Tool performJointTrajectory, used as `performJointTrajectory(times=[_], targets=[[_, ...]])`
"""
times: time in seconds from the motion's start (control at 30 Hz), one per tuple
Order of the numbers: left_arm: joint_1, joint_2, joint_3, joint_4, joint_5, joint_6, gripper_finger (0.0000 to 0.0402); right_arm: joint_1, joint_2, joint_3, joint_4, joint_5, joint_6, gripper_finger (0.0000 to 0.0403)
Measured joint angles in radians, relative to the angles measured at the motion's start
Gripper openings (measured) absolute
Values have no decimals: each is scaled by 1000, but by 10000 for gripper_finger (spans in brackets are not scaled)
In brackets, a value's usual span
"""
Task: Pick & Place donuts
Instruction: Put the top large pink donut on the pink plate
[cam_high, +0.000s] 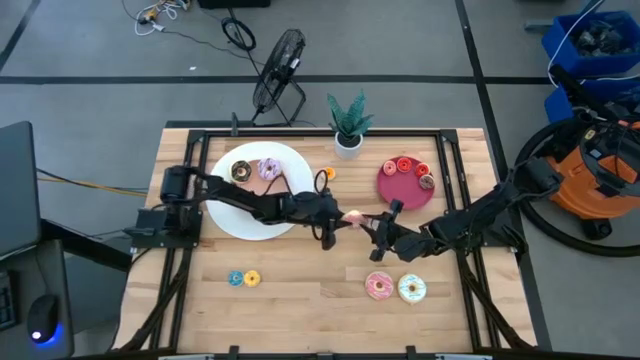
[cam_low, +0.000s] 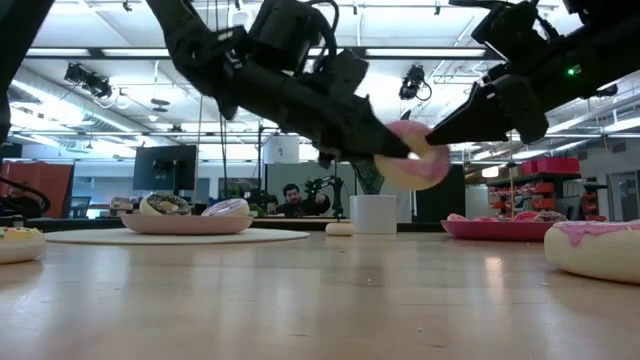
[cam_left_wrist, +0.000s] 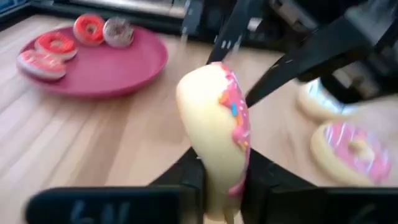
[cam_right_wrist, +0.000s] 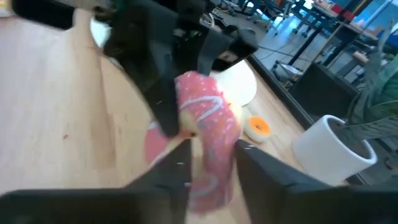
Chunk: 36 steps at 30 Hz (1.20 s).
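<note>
Pink donut (cam_left_wrist: 217, 134) mid-air between both pincers.
Left pincer (cam_left_wrist: 221, 180) clamps it edge-on; right pincer (cam_right_wrist: 211, 152) fingers straddle it, grip unclear.

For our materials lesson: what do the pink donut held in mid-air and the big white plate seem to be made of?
Pink donut: probably moulded plastic or rubber; smooth tan body, glossy painted frosting. White plate: looks like plastic or paper, matte and thin-rimmed; hard to say.

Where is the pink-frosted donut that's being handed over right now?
In the high view the pink-frosted donut hangs above table centre, between the left gripper and the right gripper, below the potted plant.
</note>
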Motion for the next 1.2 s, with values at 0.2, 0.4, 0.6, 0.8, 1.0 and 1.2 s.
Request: performJointTrajectory(times=[0.2, 0.4, 0.6, 0.8, 1.0, 1.2], targets=[[15, -176, 0, -405, -55, 17, 22, 0, -1, 0, -58, -26, 96, 268], [45, -375, 0, -941, -196, -134, 36, 0, -1, -19, -87, -25, 200, 306], [58, -543, -2, -1454, -336, -404, 25, 0, -1, -26, -88, -26, 214, 291], [97, -657, -25, -1662, -344, -566, 25, 16, -1, -27, -95, -26, 214, 272], [161, -845, -248, -1546, -317, -650, 25, 55, -1, -28, -112, -25, 226, 259], [205, -1037, -454, -1370, -313, -713, 25, 71, -1, -28, -108, -24, 226, 247]])
